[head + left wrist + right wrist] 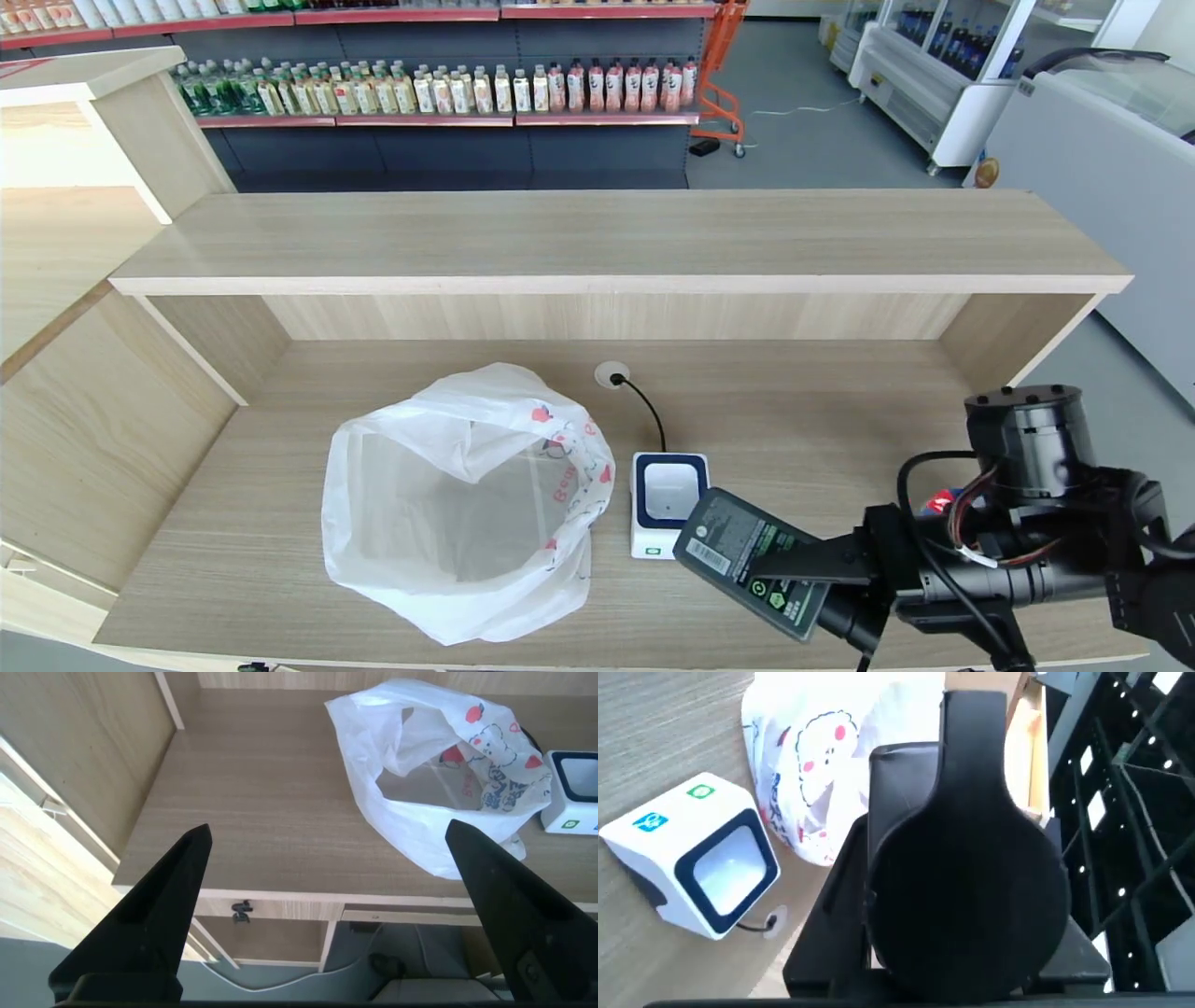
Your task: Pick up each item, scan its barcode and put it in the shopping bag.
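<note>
My right gripper (pixel 810 571) is shut on a flat dark pack (pixel 752 563) with a barcode label, held tilted just right of the white barcode scanner (pixel 665 502) near the counter's front edge. In the right wrist view the pack (pixel 896 793) is mostly covered by a black finger (pixel 971 859), with the scanner (pixel 701 863) and the bag (pixel 831 756) beyond. The white shopping bag (pixel 467 499) stands with its mouth gaping, left of the scanner. My left gripper (pixel 332 910) is open, off the counter's front edge, with the bag (pixel 439 775) ahead of it.
The scanner's cable (pixel 644 401) runs back to a grommet hole in the counter (pixel 840 411). A raised shelf (pixel 616 243) and side walls enclose the work surface. Bare wood lies left of the bag and right of the scanner.
</note>
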Robot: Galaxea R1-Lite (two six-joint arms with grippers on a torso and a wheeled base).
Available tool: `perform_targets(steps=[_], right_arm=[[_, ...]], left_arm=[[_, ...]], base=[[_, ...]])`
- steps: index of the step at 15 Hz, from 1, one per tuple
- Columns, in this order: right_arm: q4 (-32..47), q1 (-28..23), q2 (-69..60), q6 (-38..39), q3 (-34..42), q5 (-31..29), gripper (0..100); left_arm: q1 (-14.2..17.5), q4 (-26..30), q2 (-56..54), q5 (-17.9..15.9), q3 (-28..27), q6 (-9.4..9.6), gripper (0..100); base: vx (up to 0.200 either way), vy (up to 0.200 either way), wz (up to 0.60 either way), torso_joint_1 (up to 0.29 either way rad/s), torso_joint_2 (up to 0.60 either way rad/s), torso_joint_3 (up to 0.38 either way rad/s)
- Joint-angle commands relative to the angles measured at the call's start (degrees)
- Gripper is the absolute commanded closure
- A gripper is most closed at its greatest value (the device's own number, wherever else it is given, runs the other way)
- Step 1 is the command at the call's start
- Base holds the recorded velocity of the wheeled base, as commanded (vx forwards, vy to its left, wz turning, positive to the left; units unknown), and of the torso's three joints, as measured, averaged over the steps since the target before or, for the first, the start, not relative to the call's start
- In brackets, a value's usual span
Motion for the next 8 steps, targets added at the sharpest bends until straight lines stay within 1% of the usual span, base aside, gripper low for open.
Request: perform_targets(steps=[1,2,5,6,8], right_arm=[[-4.79,6.78,5.66,-0.14,-3.57,0.55,100],[-6.64,8.53,7.51,-0.14,-4.80,0.55,100],[-9.89,9.33,10.58,-0.06,-6.56,0.55,100],[-11.38,10.91,10.94,-0.06,-6.56,0.55,100],[-11.47,11.70,11.38,-0.06,-6.47,0.55,100]], left_arm=[[0.01,0.00,-0.02,0.01,0.00,0.00,0],[0.01,0.00,-0.02,0.01,0.00,0.00,0],[0.01,0.00,-0.02,-0.08,0.00,0.00,0],[0.01,0.00,-0.02,0.01,0.00,0.00,0],[0.01,0.00,-0.02,0.01,0.00,0.00,0]], base=[[0.000,0.000,0.00,0.000,0.00,0.000],[0.000,0.000,0.00,0.000,0.00,0.000],[0.000,0.000,0.00,0.000,0.00,0.000],[0.000,0.000,0.00,0.000,0.00,0.000],[0.000,0.000,0.00,0.000,0.00,0.000]])
